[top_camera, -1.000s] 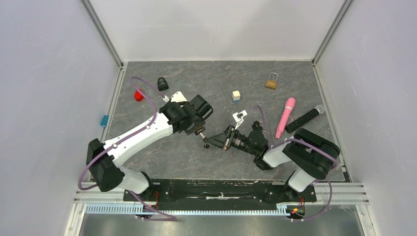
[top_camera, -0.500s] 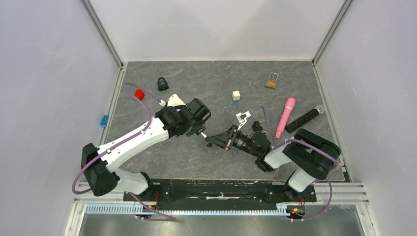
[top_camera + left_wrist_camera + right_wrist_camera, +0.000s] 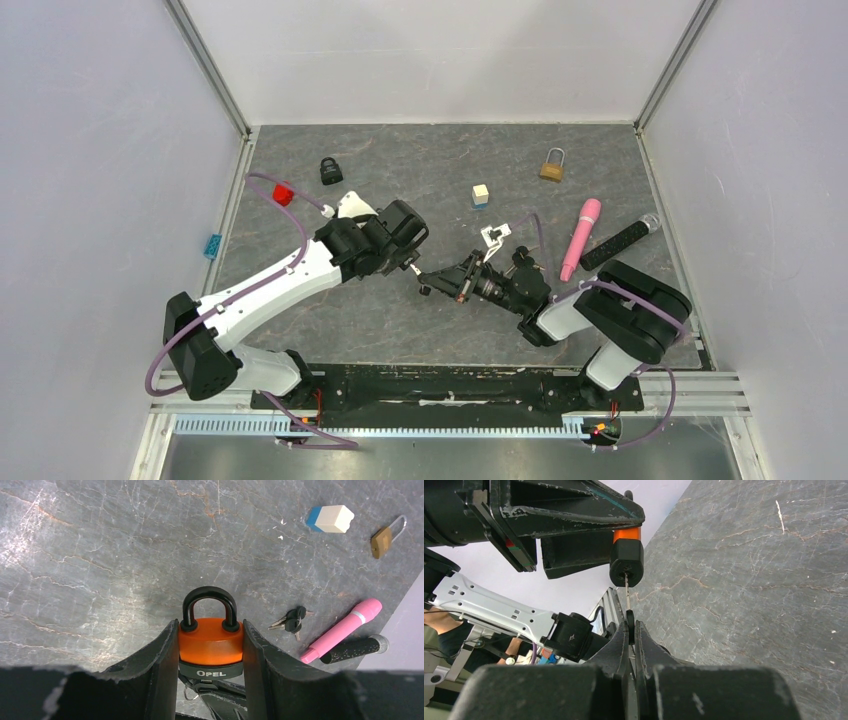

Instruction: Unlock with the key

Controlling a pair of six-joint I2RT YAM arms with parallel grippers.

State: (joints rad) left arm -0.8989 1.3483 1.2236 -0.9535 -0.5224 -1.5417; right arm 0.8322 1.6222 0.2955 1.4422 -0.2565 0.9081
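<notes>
Padlock (image 3: 210, 645) sits clamped by its orange sides in my left hand (image 3: 210, 629), off the surface (image 3: 100, 555) with its keyhole end free and facing my right hand (image 3: 630, 630) — which pinches the key (image 3: 626, 591) by its head so the blade meets the slot straight on.

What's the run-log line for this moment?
left gripper: shut on orange padlock | right gripper: shut on key | key tip at keyhole | shackle closed

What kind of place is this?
Probably a robotics lab test cell: white panel walls enclose a grey table, a left arm and right arm are bolted at its edge, and a brass padlock lies loose.
</notes>
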